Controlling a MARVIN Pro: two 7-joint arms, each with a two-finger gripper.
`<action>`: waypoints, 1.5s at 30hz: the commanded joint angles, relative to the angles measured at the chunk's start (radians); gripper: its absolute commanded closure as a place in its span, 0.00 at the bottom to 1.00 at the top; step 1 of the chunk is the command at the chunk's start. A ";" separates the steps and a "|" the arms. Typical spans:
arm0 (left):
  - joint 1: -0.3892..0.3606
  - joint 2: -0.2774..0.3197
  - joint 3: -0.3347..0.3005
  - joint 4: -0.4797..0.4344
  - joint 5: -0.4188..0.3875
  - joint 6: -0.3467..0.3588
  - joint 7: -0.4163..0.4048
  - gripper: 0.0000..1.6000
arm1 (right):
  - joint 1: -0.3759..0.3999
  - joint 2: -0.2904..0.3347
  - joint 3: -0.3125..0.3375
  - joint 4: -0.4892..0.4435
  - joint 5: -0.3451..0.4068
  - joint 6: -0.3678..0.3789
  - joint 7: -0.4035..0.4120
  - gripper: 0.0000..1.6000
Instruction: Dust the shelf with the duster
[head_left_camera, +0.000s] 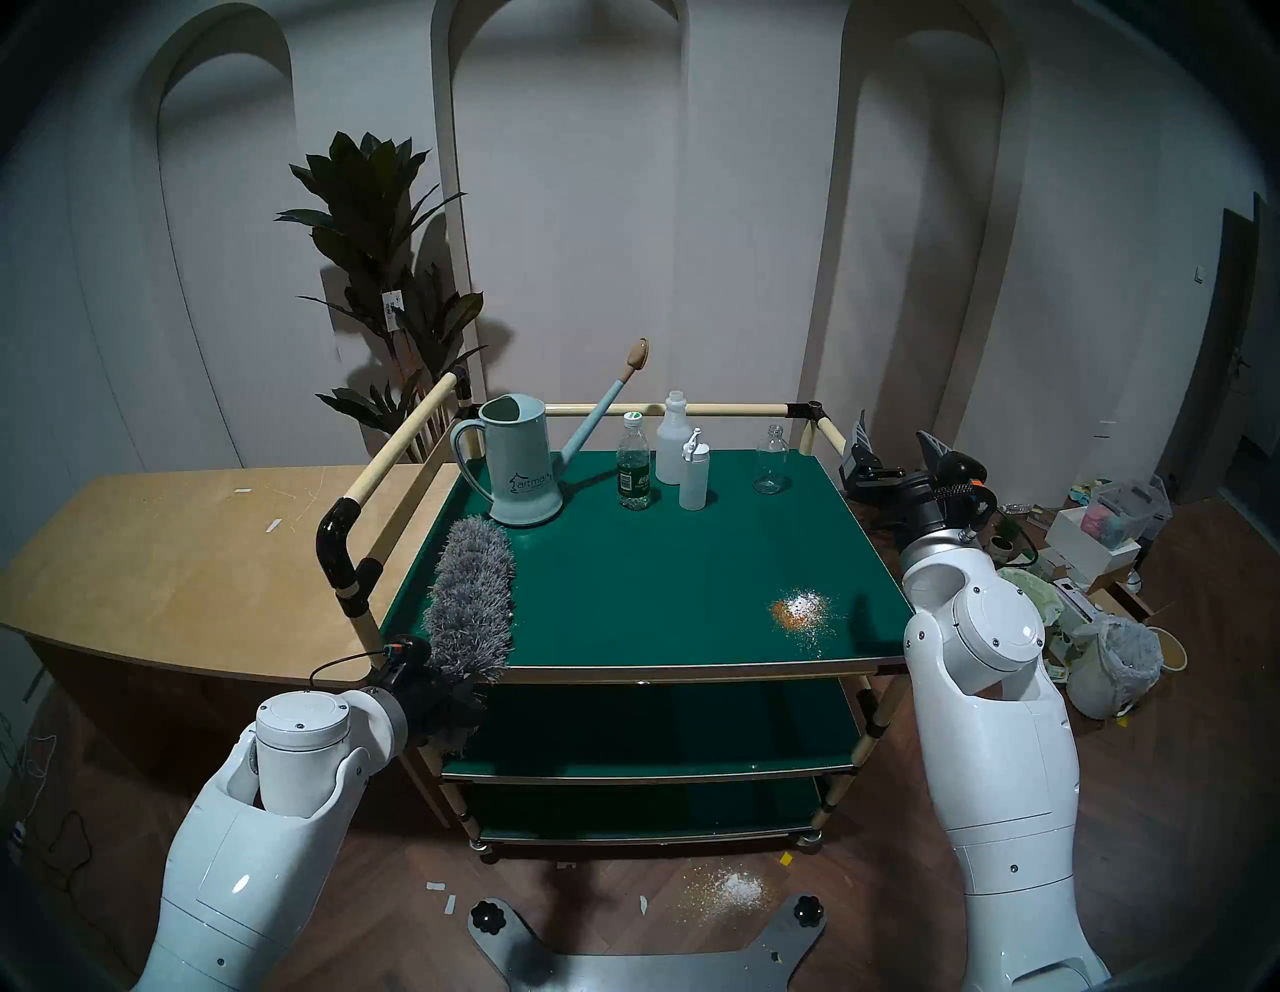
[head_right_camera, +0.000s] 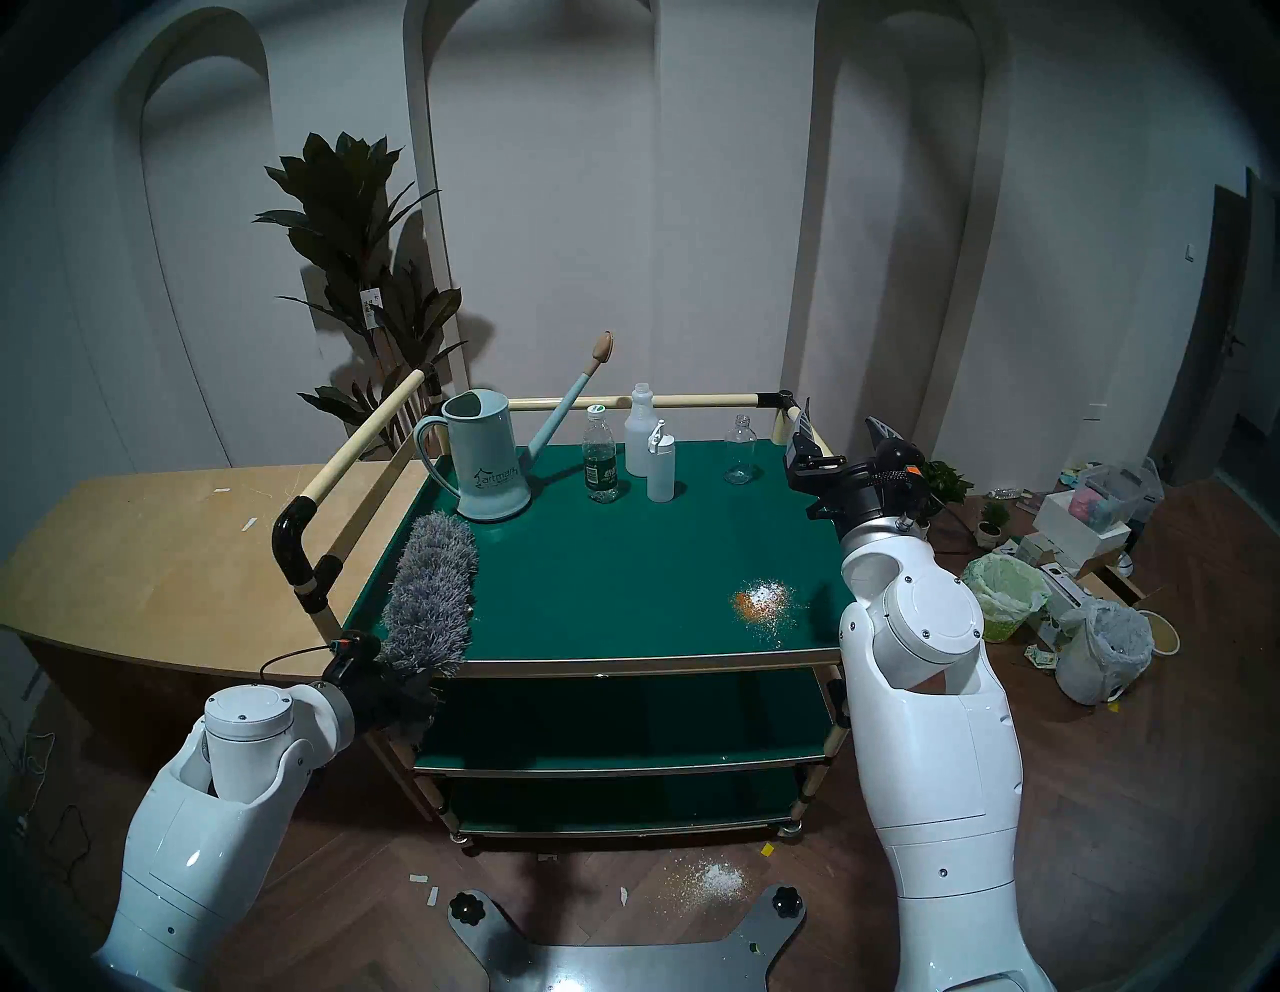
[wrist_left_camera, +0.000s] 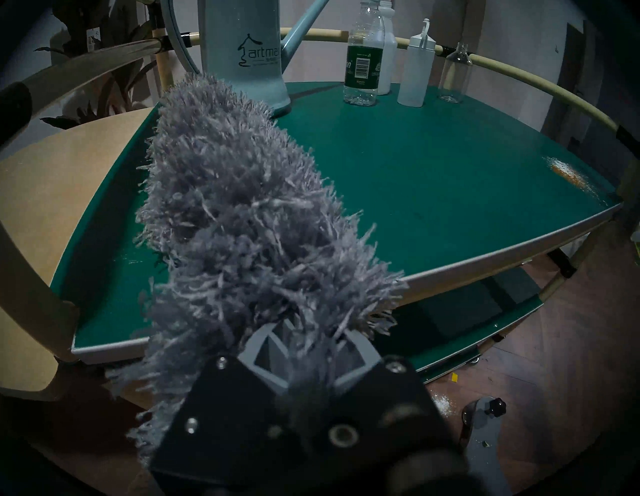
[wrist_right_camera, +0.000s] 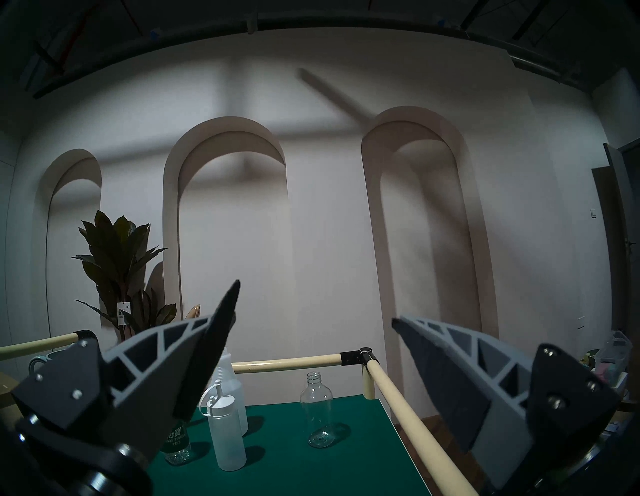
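The grey fluffy duster (head_left_camera: 474, 596) (head_right_camera: 433, 589) (wrist_left_camera: 242, 207) lies lengthwise over the left side of the dark green top shelf (head_left_camera: 658, 575) (wrist_left_camera: 433, 173). Its tip is close to the watering can and its base hangs past the front edge. My left gripper (head_left_camera: 429, 686) (wrist_left_camera: 308, 350) is shut on the duster's base, with the handle buried in the fibres. A small pile of white and orange powder (head_left_camera: 800, 609) (head_right_camera: 762, 599) (wrist_left_camera: 568, 175) sits near the shelf's front right. My right gripper (head_left_camera: 897, 443) (wrist_right_camera: 315, 304) hangs open and empty beside the shelf's right rail.
A pale blue watering can (head_left_camera: 519, 464), a green-labelled bottle (head_left_camera: 634, 471), two white bottles (head_left_camera: 682, 457) and a clear bottle (head_left_camera: 770, 461) stand along the back. Cream rails (head_left_camera: 395, 450) fence the left, back and right sides. A tan table (head_left_camera: 173, 547) stands left. Powder (head_left_camera: 734, 890) lies on the floor.
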 joint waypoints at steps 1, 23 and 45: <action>-0.041 0.019 0.023 0.005 -0.005 0.017 -0.035 1.00 | 0.001 -0.001 0.004 -0.024 -0.001 -0.005 -0.004 0.00; -0.210 -0.006 0.134 0.053 -0.077 0.198 -0.097 1.00 | -0.026 0.005 0.056 -0.029 0.036 -0.014 -0.001 0.00; -0.351 -0.067 0.228 0.133 -0.099 0.285 -0.108 1.00 | -0.037 0.015 0.112 -0.027 0.076 -0.016 0.015 0.00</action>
